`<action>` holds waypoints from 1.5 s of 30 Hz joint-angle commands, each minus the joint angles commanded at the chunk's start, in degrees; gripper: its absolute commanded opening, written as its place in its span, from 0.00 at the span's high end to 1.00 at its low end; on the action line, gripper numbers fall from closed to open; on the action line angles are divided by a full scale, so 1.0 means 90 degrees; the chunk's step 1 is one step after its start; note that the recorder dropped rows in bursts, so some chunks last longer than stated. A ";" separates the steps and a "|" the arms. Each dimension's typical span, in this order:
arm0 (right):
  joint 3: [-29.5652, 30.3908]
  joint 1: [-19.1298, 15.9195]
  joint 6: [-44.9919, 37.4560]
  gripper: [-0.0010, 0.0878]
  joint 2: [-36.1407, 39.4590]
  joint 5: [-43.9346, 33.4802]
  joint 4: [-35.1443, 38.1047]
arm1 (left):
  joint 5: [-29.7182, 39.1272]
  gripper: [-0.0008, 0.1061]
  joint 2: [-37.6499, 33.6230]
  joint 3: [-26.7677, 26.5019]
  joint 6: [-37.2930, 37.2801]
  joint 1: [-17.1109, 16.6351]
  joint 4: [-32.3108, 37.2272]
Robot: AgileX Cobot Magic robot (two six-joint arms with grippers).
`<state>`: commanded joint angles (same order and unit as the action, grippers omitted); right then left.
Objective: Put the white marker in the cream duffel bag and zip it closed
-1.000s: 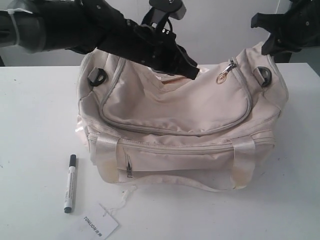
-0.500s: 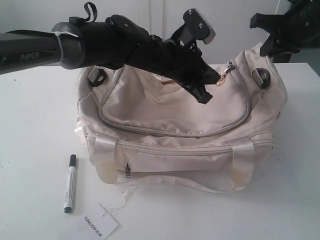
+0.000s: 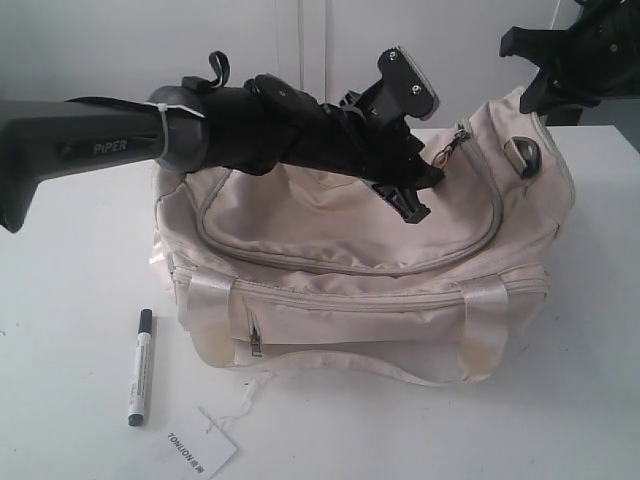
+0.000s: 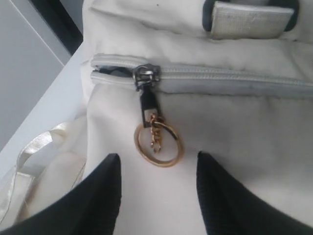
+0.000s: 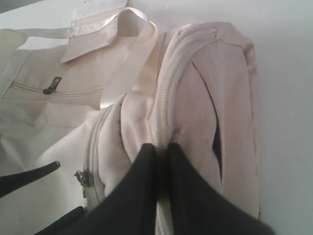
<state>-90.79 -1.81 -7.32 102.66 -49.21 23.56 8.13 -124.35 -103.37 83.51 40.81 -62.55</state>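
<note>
Left end effector [image 4: 157,157]: fingers spread apart, holding nothing, poised just above the bag [image 3: 350,225] flap, with the gold ring [image 4: 156,142] of the zip pull [image 4: 146,78] lying on the fabric just ahead of the gap. Right end effector [image 5: 159,161]: fingers pressed together on the bag's zip edge at its right end, pinching a fold of fabric. The top zip appears almost fully closed at the pull. The marker [image 3: 140,365] lies flat on the surface [image 3: 70,250] off the bag's front-left corner, apart from it, with a paper tag [image 3: 200,452] near its lower end. Open surface extends beyond the bag's left end and along its front edge.
</note>
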 joint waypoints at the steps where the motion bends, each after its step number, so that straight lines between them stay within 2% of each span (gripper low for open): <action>1: 0.0000 0.0000 0.0000 0.99 0.0000 0.0000 0.0000 | 0.0000 0.50 -0.0017 -0.0010 0.0000 0.0000 -0.0025; 8: 0.0000 0.0000 0.0000 0.99 0.0000 0.0000 0.0000 | 0.0052 0.50 -0.0041 -0.0010 0.0054 0.0000 -0.0331; 12: 0.0000 0.0000 0.0000 0.99 0.0000 0.0000 0.0000 | -0.0214 0.50 -0.0084 -0.0010 0.0272 0.0140 -0.0364; 20: 0.0000 0.0000 0.0000 0.99 0.0000 -0.0042 -0.0012 | -0.0431 0.50 -0.0514 -0.0577 0.0237 0.0296 -0.0364; 25: 0.0000 0.0000 0.0000 0.99 0.0000 -0.0042 -0.0012 | -0.0621 0.52 -0.0557 -0.0607 0.0237 0.0311 -0.0364; 28: 0.0000 0.0000 0.0000 0.99 0.0000 -0.0042 -0.0012 | -0.0777 0.58 -0.0557 -0.0607 0.0237 0.0311 -0.0364; 39: 0.0000 0.0000 0.0000 0.99 0.0000 -0.0042 -0.0012 | -0.0627 0.99 -0.0527 -0.0607 0.0237 0.0311 -0.0364; 45: 0.0000 0.0000 0.0000 0.99 0.0000 0.0001 -0.0012 | -0.0085 0.99 -0.0274 -0.0607 0.0237 0.0311 -0.0364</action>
<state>-90.79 -1.81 -7.32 102.66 -49.20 23.45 7.37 -126.82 -108.83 85.65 43.61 -65.83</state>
